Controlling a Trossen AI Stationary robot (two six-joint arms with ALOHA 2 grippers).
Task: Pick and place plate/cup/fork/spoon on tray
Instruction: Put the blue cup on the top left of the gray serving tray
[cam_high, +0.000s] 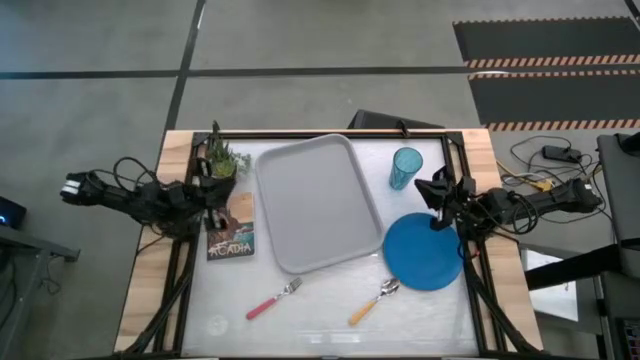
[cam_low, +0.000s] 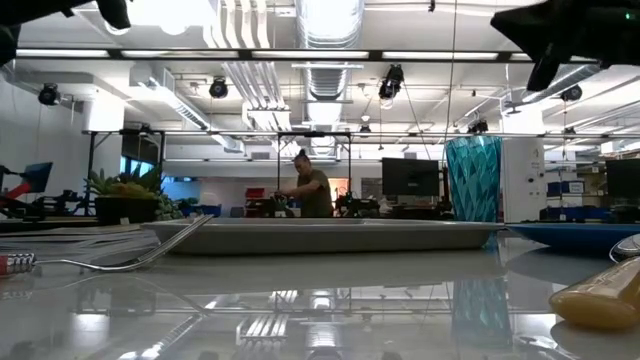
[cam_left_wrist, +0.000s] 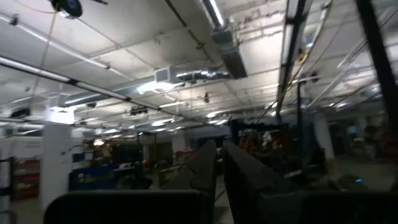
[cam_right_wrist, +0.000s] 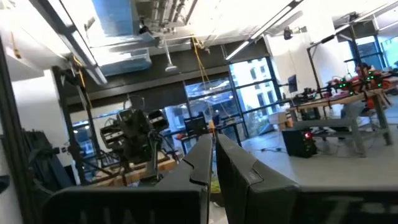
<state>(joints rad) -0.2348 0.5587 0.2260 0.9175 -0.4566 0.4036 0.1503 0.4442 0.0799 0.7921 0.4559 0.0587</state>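
Lower centre of the high view: one fork (cam_high: 272, 298), pink handle toward lower left, head toward upper right, long axis diagonal. Just to its right, one spoon (cam_high: 373, 301), orange handle lower left, bowl upper right, roughly the same diagonal. Both lie on the bare table (cam_high: 320, 325), apart from each other.

Right of centre: one blue plate (cam_high: 422, 253), flat on the table, near the tray's lower right corner; can't tell if the rims touch. Its upper right edge is covered by the right gripper (cam_high: 441, 200), which sits over the plate's top edge. In the right wrist view the fingers (cam_right_wrist: 239, 168) are nearly together, narrow slit, holding nothing.

Centre: one grey tray (cam_high: 318, 202), nothing on it, long axis tilted slightly, running top-left to bottom-right.

Upper right of the tray: one teal cup (cam_high: 406, 167), upright, beside the tray, not on it.

Left edge: left gripper (cam_high: 212, 192) over a book (cam_high: 232, 228) and next to a small plant (cam_high: 222, 160); book partly hidden by the arm. Fingers (cam_left_wrist: 249, 177) close together, empty.

Low view: the fork (cam_low: 110, 258) and spoon handle (cam_low: 600, 295) are cut off by the frame edges; a person (cam_low: 310, 187) in the room behind is plainly visible.
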